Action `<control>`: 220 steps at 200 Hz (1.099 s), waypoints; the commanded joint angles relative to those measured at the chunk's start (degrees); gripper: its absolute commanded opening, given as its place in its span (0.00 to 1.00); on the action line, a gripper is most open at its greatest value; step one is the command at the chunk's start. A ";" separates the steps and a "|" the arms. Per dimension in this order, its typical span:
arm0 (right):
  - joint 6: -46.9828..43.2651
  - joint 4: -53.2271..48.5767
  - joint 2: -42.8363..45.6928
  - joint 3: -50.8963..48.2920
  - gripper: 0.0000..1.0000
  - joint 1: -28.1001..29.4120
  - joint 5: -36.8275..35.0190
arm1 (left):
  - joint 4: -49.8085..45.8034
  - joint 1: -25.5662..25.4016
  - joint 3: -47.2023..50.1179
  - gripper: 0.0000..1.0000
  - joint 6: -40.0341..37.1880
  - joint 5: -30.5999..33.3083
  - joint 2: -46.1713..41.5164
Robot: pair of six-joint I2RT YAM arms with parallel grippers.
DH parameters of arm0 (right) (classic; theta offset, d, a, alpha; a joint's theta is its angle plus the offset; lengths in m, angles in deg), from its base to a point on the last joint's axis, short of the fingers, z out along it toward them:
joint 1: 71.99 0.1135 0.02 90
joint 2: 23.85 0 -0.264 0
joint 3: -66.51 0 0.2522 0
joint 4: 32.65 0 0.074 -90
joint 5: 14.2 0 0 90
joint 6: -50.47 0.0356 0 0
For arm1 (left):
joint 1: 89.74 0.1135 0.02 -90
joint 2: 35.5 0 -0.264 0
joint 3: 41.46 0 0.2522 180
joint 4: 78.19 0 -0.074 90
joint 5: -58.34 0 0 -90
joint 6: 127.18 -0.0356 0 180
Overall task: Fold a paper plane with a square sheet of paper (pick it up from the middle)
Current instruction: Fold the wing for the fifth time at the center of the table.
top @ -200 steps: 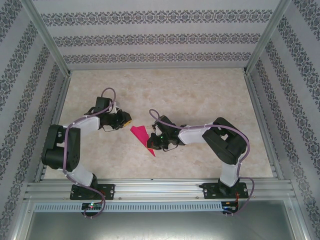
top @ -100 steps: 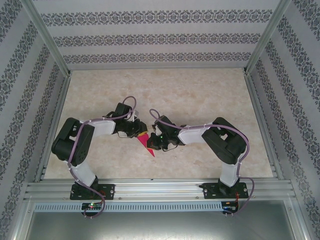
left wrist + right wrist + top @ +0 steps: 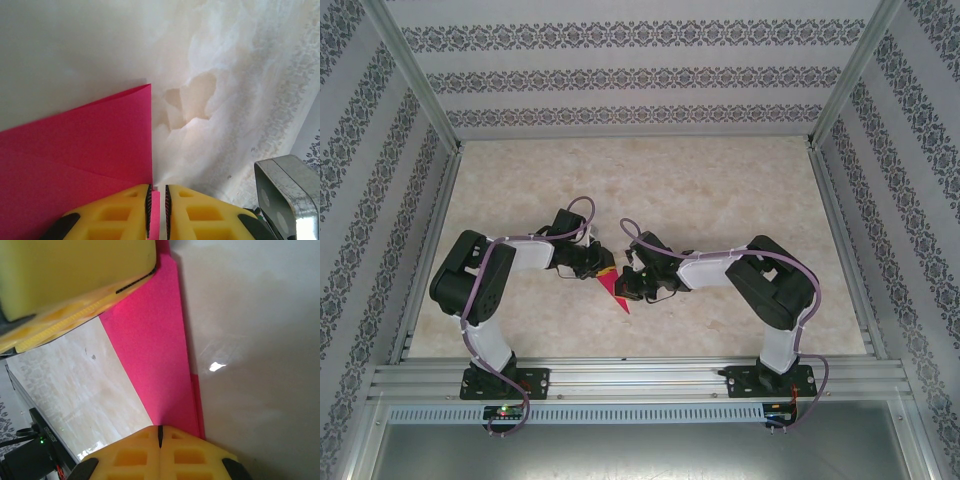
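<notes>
The sheet of paper (image 3: 617,293) is magenta-pink and folded into a narrow shape with a point toward the near edge; it lies mid-table between the arms. My right gripper (image 3: 629,285) is shut on its right side; in the right wrist view the paper (image 3: 155,340) runs out from the closed pads of that gripper (image 3: 160,428). My left gripper (image 3: 605,268) sits at the paper's far end. Its jaws (image 3: 158,188) stand a narrow slit apart, with a corner of the paper (image 3: 75,145) in the gap and a sliver of daylight on one side. One left finger (image 3: 75,275) reaches the paper's far edge.
The beige marbled tabletop (image 3: 720,190) is boxed in by patterned walls and aluminium rails (image 3: 640,375) along the near edge. A metal block (image 3: 290,195) shows at the lower right of the left wrist view.
The left arm swung right from beside the paper until its jaws reached the paper's far end, narrowing slightly. The right arm and the paper stayed where they were.
</notes>
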 commanded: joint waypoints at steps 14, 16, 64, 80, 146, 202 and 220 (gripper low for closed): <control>0.36 -1.80 -1.89 -1.33 0.00 0.93 2.24 | -2.45 -0.42 0.82 0.19 -1.52 4.84 3.28; 0.30 -2.05 -1.78 -1.50 0.00 1.01 2.11 | -2.50 -0.42 0.86 0.19 -1.52 4.84 3.28; -1.03 -4.05 2.32 -7.39 0.00 3.19 1.08 | -1.54 0.50 1.99 0.18 -0.13 5.95 4.06; -1.37 -5.31 3.99 -9.01 0.00 3.85 0.62 | -1.27 0.87 2.14 0.18 -0.08 5.90 4.03; 1.11 -1.37 7.76 -17.37 0.00 4.06 1.48 | -1.88 1.05 1.64 0.18 -1.01 5.62 3.64; -0.27 -4.27 19.09 -17.57 0.00 0.81 -5.33 | -3.53 -0.50 -1.11 0.23 -2.81 3.12 0.50; -1.56 -7.36 22.70 -17.01 0.06 -0.81 -11.13 | -11.03 -2.13 -5.71 0.26 -5.05 6.33 -2.77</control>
